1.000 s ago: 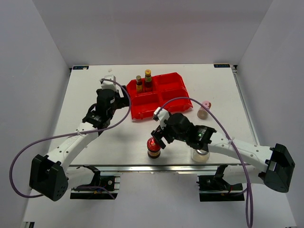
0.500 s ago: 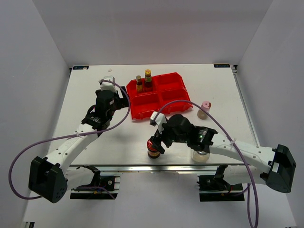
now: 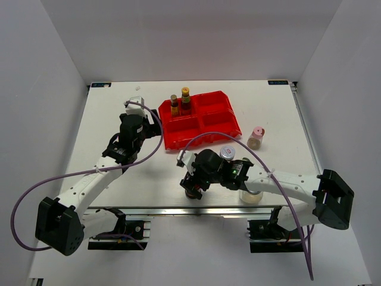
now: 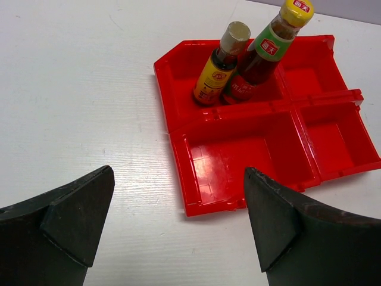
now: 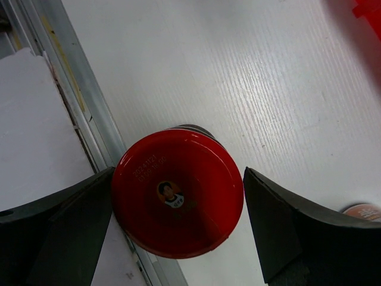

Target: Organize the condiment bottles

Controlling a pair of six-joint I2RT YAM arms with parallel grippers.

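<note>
A tan-capped bottle (image 4: 221,67) and a yellow-capped bottle (image 4: 266,53) stood upright, side by side, in one rear tray (image 4: 250,149) compartment. A red-lidded jar (image 5: 177,199) stood upright between the fingers of my right gripper (image 5: 178,202).

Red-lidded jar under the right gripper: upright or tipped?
Upright. The right wrist view looks down on the red-lidded jar: full round lid, only a sliver of dark body past its rim.

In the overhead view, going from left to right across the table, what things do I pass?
Left pincer → shorter sauce bottle → taller sauce bottle → silver-lidded jar → pink-capped shaker.
</note>
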